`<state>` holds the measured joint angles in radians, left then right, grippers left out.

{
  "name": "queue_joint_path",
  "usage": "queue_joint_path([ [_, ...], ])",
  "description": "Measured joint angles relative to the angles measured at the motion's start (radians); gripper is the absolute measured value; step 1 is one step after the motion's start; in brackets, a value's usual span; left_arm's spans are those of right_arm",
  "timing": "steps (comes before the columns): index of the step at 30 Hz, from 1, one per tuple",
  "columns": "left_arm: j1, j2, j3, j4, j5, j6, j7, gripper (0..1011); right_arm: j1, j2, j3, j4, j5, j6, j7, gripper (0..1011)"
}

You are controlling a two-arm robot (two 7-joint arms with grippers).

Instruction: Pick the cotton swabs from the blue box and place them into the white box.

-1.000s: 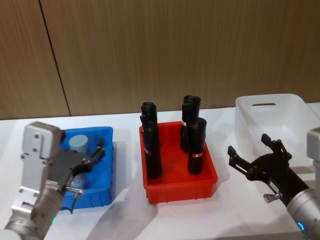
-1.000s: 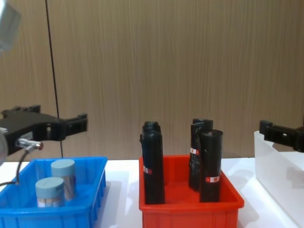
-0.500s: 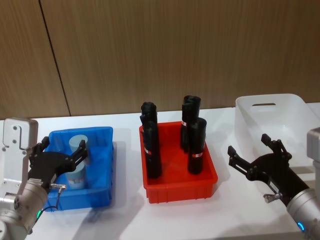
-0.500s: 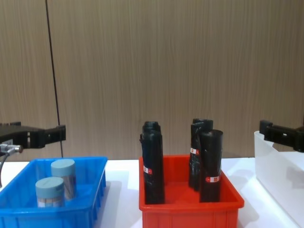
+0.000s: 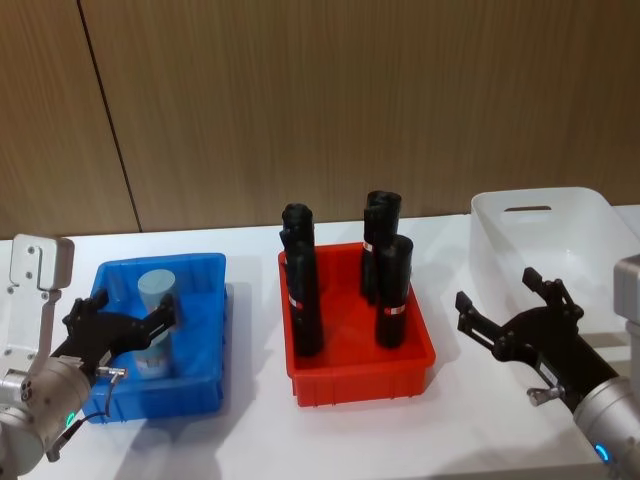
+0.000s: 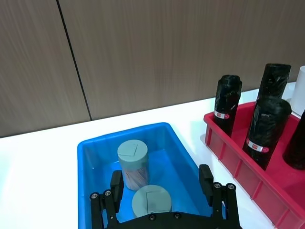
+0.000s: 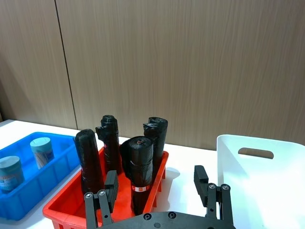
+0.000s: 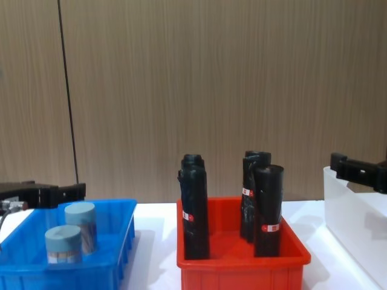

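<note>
Two cotton swabs jars stand in the blue box [image 6: 128, 130]: one [image 6: 132, 160] farther in, one [image 6: 151, 200] nearer my left gripper [image 6: 161, 178]. That gripper is open, its fingers spread wider than the nearer jar, and it hovers just above the box's near part, touching nothing. In the head view the left gripper [image 5: 135, 306] hangs over the blue box [image 5: 200, 262] beside a jar [image 5: 156, 288]. The white box [image 5: 550, 225] sits far right. My right gripper [image 5: 497, 288] is open and empty in front of it.
A red bin [image 5: 360, 375] with several upright black rolls [image 5: 304, 300] stands between the blue and white boxes. A wooden wall runs behind the white table. Bare table lies in front of the bins.
My left gripper has pulled back to the left and sunk lower over the blue box, still open. The jars and the right arm have not moved.
</note>
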<state>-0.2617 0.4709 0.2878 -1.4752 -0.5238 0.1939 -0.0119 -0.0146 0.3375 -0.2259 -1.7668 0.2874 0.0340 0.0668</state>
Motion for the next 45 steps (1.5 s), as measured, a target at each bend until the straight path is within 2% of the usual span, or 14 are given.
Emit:
queue_joint_path([
  [9, -0.044, -0.015, -0.004, 0.089, -0.001, 0.016, -0.074, 1000, 0.000, 0.000, 0.000, 0.000, 0.000, 0.000, 0.000, 1002],
  [19, -0.076, -0.030, -0.004, 0.165, 0.003, 0.028, -0.120, 1000, 0.000, 0.000, 0.000, 0.000, 0.000, 0.000, 0.000, 1002],
  [34, -0.099, -0.046, 0.000, 0.233, 0.017, 0.038, -0.137, 1000, 0.000, 0.000, 0.000, 0.000, 0.000, 0.000, 0.000, 1002],
  [45, -0.125, -0.059, 0.006, 0.289, 0.048, 0.036, -0.159, 1000, 0.000, 0.000, 0.000, 0.000, 0.000, 0.000, 0.000, 1002],
])
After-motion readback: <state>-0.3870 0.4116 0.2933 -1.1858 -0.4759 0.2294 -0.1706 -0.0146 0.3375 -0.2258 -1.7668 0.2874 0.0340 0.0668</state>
